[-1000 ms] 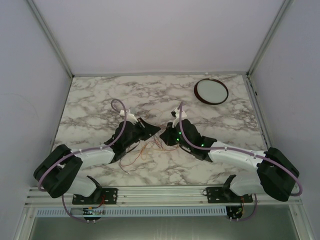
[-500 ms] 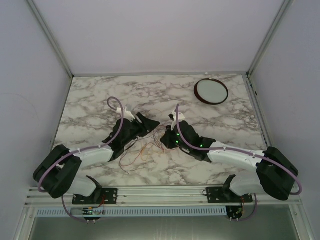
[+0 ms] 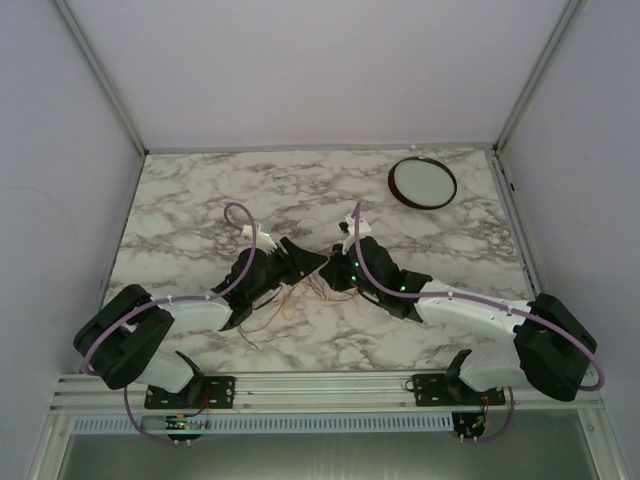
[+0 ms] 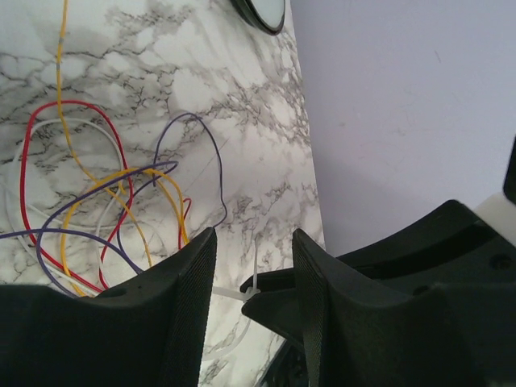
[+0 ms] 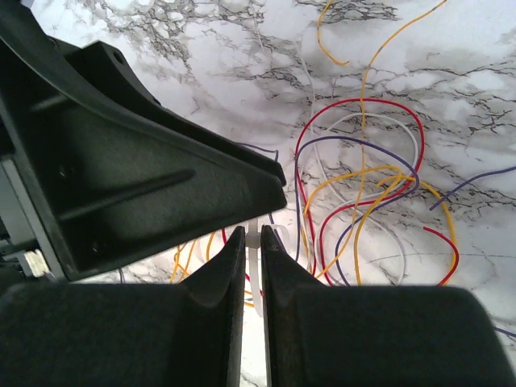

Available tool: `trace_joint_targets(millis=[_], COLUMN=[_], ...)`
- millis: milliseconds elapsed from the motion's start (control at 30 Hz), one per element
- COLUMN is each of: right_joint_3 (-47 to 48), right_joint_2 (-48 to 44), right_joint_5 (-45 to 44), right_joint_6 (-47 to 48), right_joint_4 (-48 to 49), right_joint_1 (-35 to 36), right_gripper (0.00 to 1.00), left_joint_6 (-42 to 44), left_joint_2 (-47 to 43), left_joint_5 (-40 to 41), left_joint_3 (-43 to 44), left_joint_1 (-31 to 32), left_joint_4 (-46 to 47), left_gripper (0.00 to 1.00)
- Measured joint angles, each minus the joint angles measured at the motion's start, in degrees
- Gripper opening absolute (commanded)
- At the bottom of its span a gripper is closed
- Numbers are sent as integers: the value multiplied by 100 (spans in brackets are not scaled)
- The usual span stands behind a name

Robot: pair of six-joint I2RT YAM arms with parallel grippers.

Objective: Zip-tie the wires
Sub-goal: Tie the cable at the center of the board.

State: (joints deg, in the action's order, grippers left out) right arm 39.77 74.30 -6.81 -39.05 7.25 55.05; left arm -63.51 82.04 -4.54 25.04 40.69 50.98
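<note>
The wires [image 3: 285, 303] lie in a loose tangle of red, orange, yellow, purple and white on the marble, in front of both grippers. They also show in the left wrist view [image 4: 105, 201] and the right wrist view [image 5: 363, 193]. My right gripper [image 5: 253, 235] is shut on a white zip tie [image 5: 255, 250] and holds it well above the wires. My left gripper [image 4: 254, 235] is open. The right gripper's tip and the zip tie's head [image 4: 251, 287] sit in the gap between its fingers. In the top view the two grippers [image 3: 318, 262] [image 3: 333, 272] meet tip to tip.
A dark-rimmed round white dish [image 3: 422, 182] sits at the back right of the marble table [image 3: 200, 200], and shows at the top of the left wrist view [image 4: 262, 10]. Grey walls close in the table on three sides.
My left gripper has barely moved, and its tip is still beside the right gripper's tip. The right gripper has shifted only slightly, still holding the zip tie.
</note>
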Motion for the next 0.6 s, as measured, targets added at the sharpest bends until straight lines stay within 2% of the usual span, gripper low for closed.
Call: trace_joint_targets(millis=[200, 267, 333, 600], right_joint_3=[57, 57, 57, 57], right_joint_2=[52, 52, 57, 59], right_joint_5=[0, 0, 2, 2], right_joint_6=[7, 7, 7, 7], right_joint_4=[-2, -4, -4, -4], right_joint_1=[-9, -20, -26, -39], right_gripper=[7, 7, 7, 7], left_joint_6=[-168, -201, -238, -258], left_joint_2=[199, 214, 216, 240], left_joint_5=[7, 33, 59, 109], left_joint_3=[-46, -46, -48, -35], left_joint_1=[105, 129, 144, 116], left_joint_4=[262, 295, 319, 302], left_gripper=[26, 16, 1, 0])
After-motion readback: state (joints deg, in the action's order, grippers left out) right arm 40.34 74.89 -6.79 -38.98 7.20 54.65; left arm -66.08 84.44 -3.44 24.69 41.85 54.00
